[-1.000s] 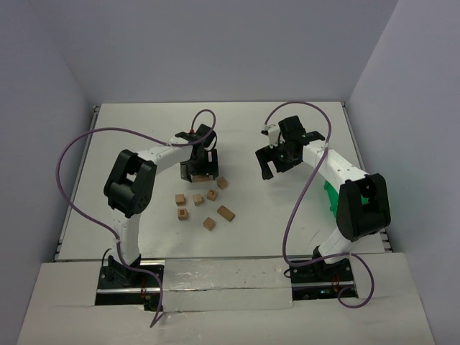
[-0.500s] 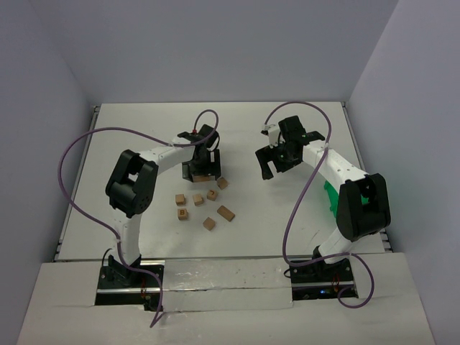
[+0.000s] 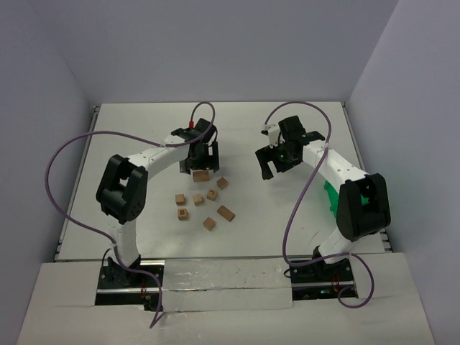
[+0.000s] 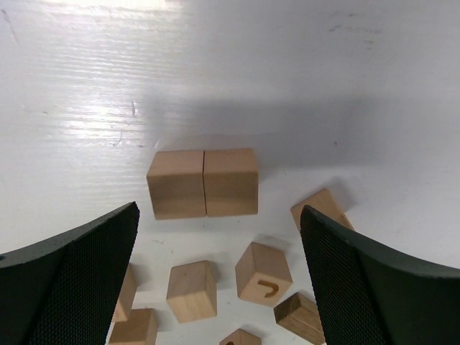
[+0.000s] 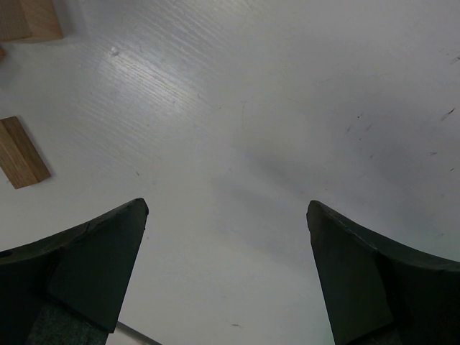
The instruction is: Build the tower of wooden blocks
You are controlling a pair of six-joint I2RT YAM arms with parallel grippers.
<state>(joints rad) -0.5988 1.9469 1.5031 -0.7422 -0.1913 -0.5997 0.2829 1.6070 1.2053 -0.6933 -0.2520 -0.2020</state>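
two blocks (image 4: 203,183) touching side by side | loose blocks (image 3: 226,213) scattered nearside | bin (image 3: 330,195) far right

The wooden blocks (image 3: 198,200) were small and light brown, and lay loose on the white surface left of centre in the top view. In the left wrist view a pair of blocks (image 4: 203,183) sat flat near the middle of the frame, side by side with their faces touching, forming one straight row. Below them, apart from the pair, the rest lay scattered at odd angles: a lettered cube (image 4: 264,272) bearing a dark curved mark, a plain cube (image 4: 192,290) just to its left, and a tilted block (image 4: 325,208) towards the right. A flat oblong block (image 5: 21,152) showed at the left edge of the right wrist view.
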